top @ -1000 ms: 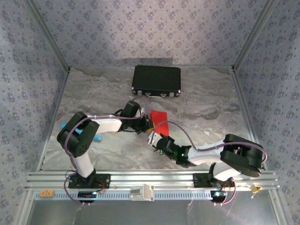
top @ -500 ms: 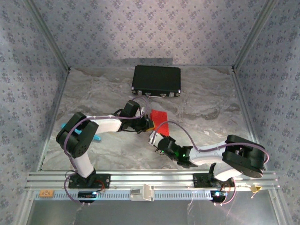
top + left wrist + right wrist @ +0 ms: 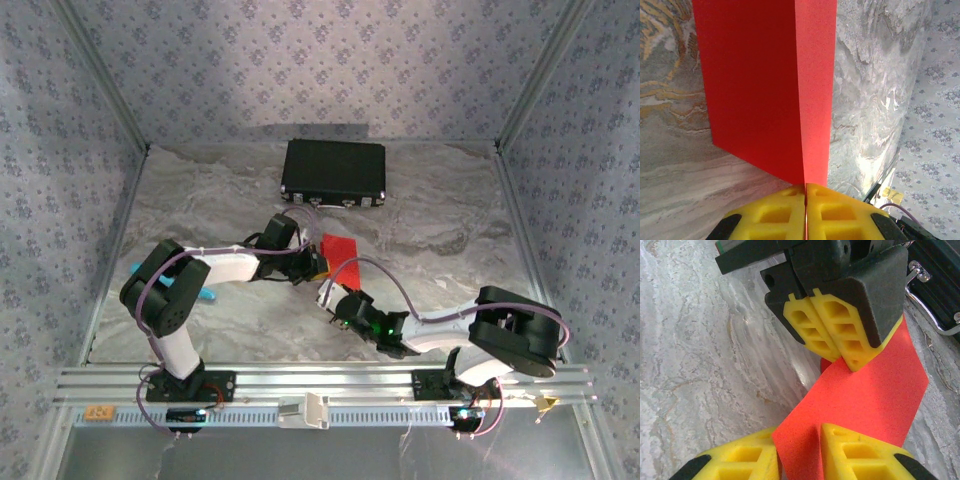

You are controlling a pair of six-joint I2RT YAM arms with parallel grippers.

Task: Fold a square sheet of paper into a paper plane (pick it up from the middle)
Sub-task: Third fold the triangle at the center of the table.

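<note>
Marbled grey table [image 3: 450, 230] and flowered wallpaper all round, and in the middle of it the two arms meet over the red sheet of paper [image 3: 765, 85]. It is up off the tabletop, held a little way in front of the black case [image 3: 334, 170] and not touching it. The left gripper [image 3: 805, 187] is closed tight, its yellow fingers pressed flat together on the paper right where a crease runs, so that the two halves fan out from the pinch like a half-shut book. The right gripper [image 3: 797, 440] sits at the paper's other end with its jaws partly apart, one finger either side of the sheet. There is room between them, so I judge it straddles the paper rather than grips it. As for the plane, I would say this is early going: one fold down the middle looks made or nearly made, but I see no pointed nose, no turned-in corners and no wings, so nearly all the folding is left. The only container about is the case, at the far edge of the table, lid down with its silver clasps facing the arms; what is in it cannot be seen. A small turquoise thing [image 3: 137, 268] lies on the table off to the left, partly behind the left arm, apart from everything else.
</note>
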